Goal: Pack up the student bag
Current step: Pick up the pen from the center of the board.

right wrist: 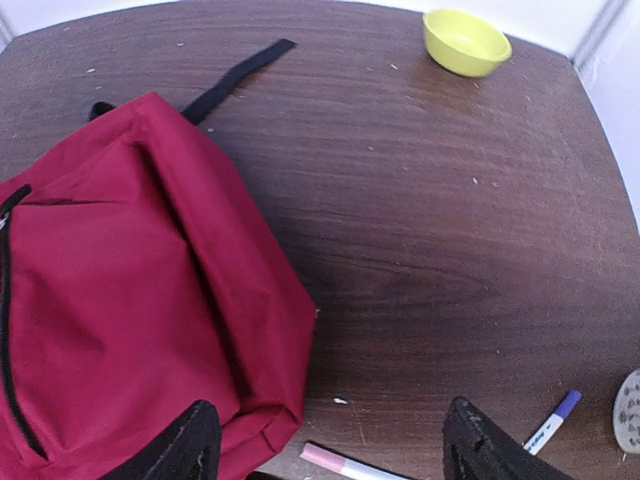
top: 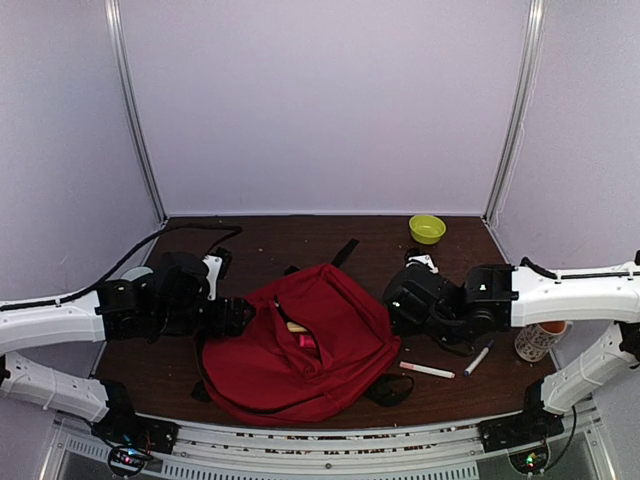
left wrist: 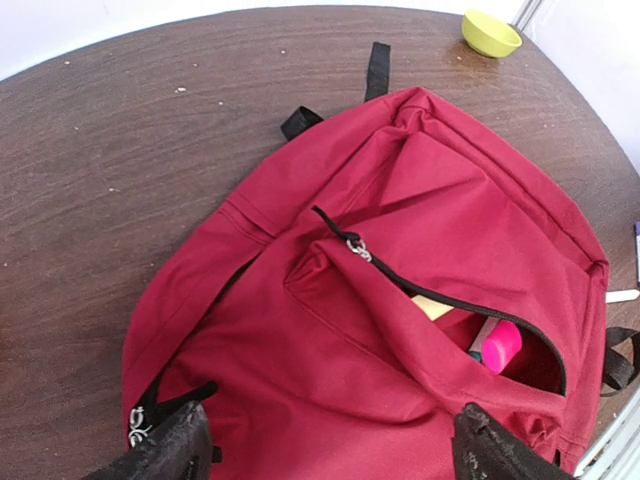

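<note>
Left gripper [left wrist: 330, 425] agape beside student bag [left wrist: 430, 200]

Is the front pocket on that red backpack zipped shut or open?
Open. The backpack's front pocket gapes along its zipper; a pink item and a tan item show inside.

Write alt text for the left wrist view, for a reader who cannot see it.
A dark-red student bag lies on a brown table, front pocket unzipped, a pink item showing inside. The left pincer stands open at the bottom edge; a yellow-green bowl sits top right.
</note>
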You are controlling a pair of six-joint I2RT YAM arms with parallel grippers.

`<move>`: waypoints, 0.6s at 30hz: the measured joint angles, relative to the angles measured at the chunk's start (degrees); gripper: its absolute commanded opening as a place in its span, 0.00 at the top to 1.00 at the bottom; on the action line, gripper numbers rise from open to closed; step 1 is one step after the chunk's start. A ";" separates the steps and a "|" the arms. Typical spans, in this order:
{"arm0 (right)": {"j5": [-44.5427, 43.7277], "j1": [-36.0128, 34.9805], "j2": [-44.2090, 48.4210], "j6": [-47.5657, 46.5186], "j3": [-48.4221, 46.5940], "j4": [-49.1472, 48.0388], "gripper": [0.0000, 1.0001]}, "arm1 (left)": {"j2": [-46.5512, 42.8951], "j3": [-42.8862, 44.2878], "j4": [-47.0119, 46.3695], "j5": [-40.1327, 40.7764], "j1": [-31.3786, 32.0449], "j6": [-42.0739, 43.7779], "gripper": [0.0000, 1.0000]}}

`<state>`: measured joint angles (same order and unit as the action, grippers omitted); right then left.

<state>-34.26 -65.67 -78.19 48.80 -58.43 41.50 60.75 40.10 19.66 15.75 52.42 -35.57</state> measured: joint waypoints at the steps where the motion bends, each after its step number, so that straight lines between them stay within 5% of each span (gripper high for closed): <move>1: 0.31 1.18 0.46 1.22 0.92 0.90 0.18 | -0.35 -0.15 0.22 0.33 0.00 0.07 0.13; 6: 1.70 6.21 2.40 6.93 4.57 5.27 0.11 | -1.57 -0.63 1.31 1.40 0.00 0.11 0.12; 18: 8.81 17.18 3.74 19.17 13.11 9.97 0.20 | -1.97 -1.09 1.62 1.84 0.00 0.09 0.13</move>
<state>-25.45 -48.49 -74.46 67.96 -45.32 51.46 58.78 39.00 21.28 17.58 52.42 -35.48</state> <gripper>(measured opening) 0.833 0.871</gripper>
